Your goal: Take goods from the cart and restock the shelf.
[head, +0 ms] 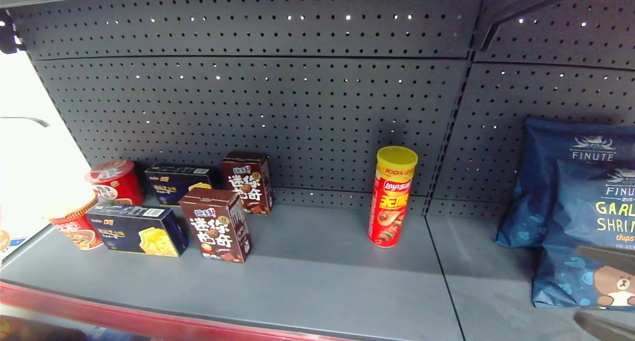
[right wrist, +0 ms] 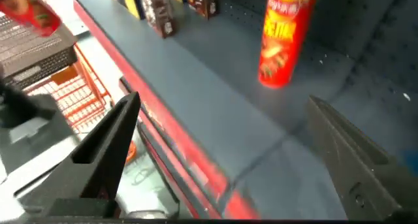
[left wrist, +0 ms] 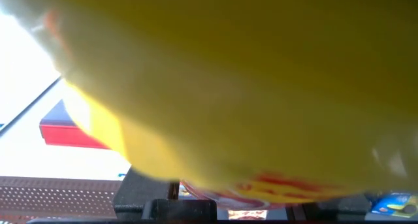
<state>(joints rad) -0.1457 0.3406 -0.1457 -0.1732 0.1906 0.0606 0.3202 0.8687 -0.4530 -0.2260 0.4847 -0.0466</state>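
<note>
The right claw (head: 577,282) sits at the lower right corner of the head view, its two dark fingers (head: 607,254) spread apart and holding nothing, in front of the blue chip bags (head: 590,232). In the left wrist view a blurred yellow thing (left wrist: 248,74) with red print lies right against the lens; the left claw most likely grips it. The right wrist view shows the orange wire cart (right wrist: 85,100) below the shelf's red front strip (head: 149,316).

On the grey shelf board (head: 322,281), the bags lean upright at the right edge, one behind the other. The red chips can (head: 392,197) with a yellow lid stands upright right of centre, well apart from everything else. At the left stand two rows. In front are a cup of noodles (head: 74,222), a dark blue box (head: 139,229) standing on its long edge and a brown box (head: 218,232) upright. Behind them are a second cup (head: 113,181), a second blue box (head: 176,182) and a second brown box (head: 248,182). The perforated back panel (head: 248,107) rises behind them.
</note>
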